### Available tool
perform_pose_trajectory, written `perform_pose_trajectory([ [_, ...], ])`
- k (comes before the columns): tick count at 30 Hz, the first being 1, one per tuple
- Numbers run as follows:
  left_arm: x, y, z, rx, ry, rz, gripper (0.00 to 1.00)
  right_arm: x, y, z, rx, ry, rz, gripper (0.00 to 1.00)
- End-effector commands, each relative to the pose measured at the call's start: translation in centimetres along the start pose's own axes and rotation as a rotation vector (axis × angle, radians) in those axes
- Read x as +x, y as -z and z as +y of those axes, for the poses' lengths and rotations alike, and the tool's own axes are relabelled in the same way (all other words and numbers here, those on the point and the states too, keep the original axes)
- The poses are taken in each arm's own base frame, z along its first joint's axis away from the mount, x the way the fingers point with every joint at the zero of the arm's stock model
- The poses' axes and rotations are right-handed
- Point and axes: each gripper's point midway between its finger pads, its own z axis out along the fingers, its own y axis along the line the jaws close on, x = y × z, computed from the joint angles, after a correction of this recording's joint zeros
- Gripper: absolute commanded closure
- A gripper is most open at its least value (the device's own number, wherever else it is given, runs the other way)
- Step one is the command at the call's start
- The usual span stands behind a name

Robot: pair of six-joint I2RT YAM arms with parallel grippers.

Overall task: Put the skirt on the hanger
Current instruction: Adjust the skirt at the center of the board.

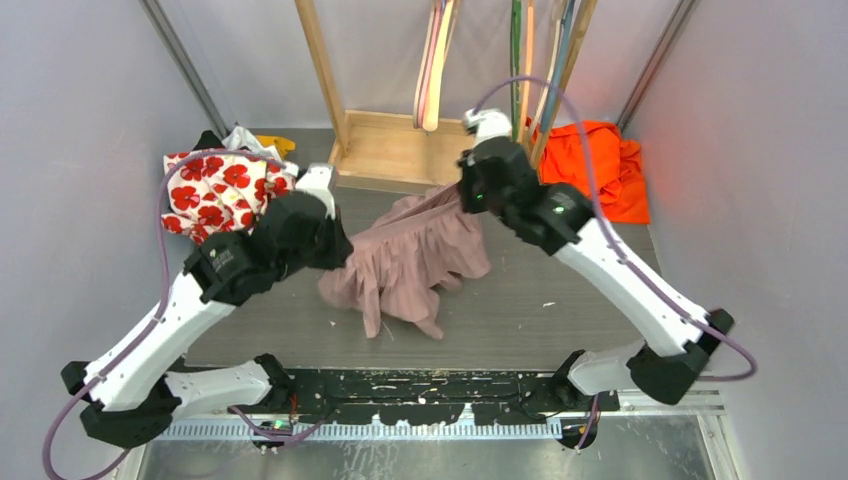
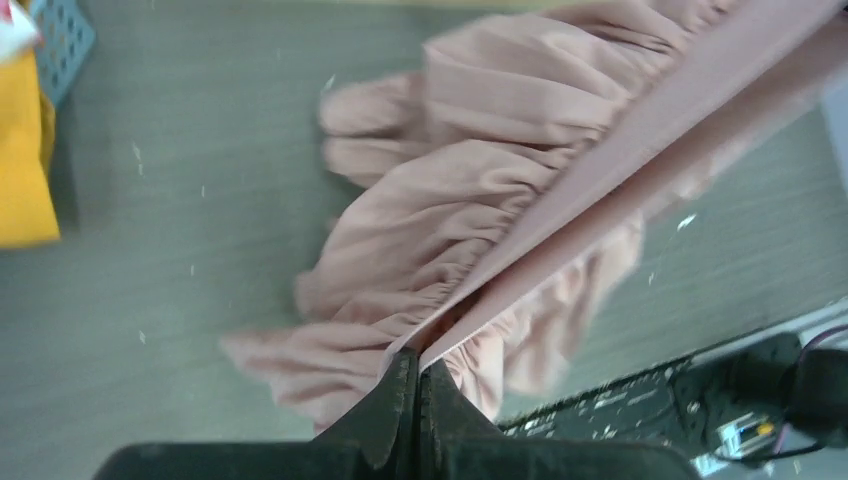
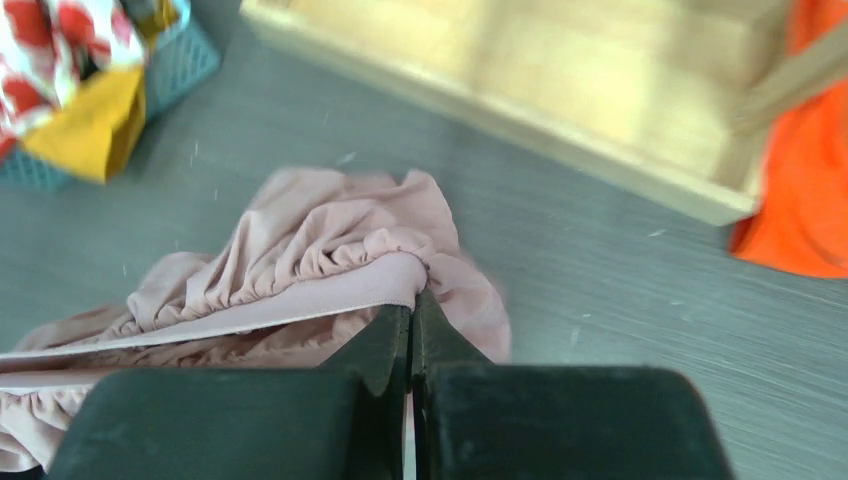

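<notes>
Left wrist | left fingers [image 2: 395, 405] pinch smooth waistband [image 2: 650, 150], gathered pink skirt [image 2: 440, 200] | right fingers [image 3: 385, 345] pinch other end

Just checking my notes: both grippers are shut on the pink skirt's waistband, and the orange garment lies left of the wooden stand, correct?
Not quite: the top external view shows the orange garment right of the wooden stand. The left gripper and right gripper are shut on the waistband of the pink skirt.

floral garment [image 1: 215, 190]: far-left corner | orange garment [image 1: 592, 165]: far-right corner
</notes>
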Motion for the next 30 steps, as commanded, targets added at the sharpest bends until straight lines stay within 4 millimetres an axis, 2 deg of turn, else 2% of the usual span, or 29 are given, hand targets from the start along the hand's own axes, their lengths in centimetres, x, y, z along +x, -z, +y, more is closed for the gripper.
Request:
perform_pose_trajectory([
  [1,-5.1,-0.2,-1.7,0.063,-0.082,-0.032,1.00,-3.7,5.6,-6.8,0.197,-0.102,-0.084,0.99],
  [4,-8.4,-1.0,-3.2,0.084,-0.103,-0.060,1.00,-5.1,7.1,-9.5,0.258,-0.158,-0.128,0.99],
  [6,-10.2,-2.3,-3.1,0.069,-0.106,-0.065,1.00,-5.5,7.0,-10.5,0.275,-0.179,-0.134,0.99],
  [10,-13.7,-4.4,-1.7,0.054,-0.067,-0.117,1.00,-6.5,5.4,-11.9,0.312,-0.215,-0.168,0.99],
  [13,-16.2,-5.9,0.0,0.028,-0.038,-0.161,1.00,-7.9,4.2,-13.0,0.341,-0.233,-0.212,0.99],
  [17,-18.7,-6.0,0.8,0.013,-0.047,-0.233,1.00,-9.6,4.2,-14.0,0.367,-0.244,-0.268,0.99],
  [19,-19.1,-5.5,0.6,0.034,-0.052,-0.268,1.00,-9.4,4.2,-13.8,0.351,-0.240,-0.278,0.99],
  [20,-19.1,-5.3,0.4,0.050,-0.052,-0.290,1.00,-8.6,3.9,-13.8,0.347,-0.242,-0.271,0.99],
  [22,-17.7,-5.7,0.7,0.064,-0.047,-0.300,1.00,-6.3,3.4,-13.7,0.333,-0.251,-0.244,0.99],
  [24,-14.9,-7.2,1.6,0.054,-0.027,-0.272,1.00,-2.9,1.9,-13.4,0.309,-0.283,-0.202,0.99],
  [28,-7.0,-12.0,3.1,0.067,0.071,-0.177,1.00,5.8,-1.9,-12.7,0.263,-0.384,-0.090,0.99],
  [29,-3.6,-13.9,3.7,0.056,0.091,-0.128,1.00,8.1,-2.9,-12.4,0.251,-0.415,-0.051,0.99],
  [30,-2.4,-14.9,3.6,0.058,0.107,-0.134,1.00,10.1,-3.5,-11.8,0.226,-0.451,-0.013,0.99],
])
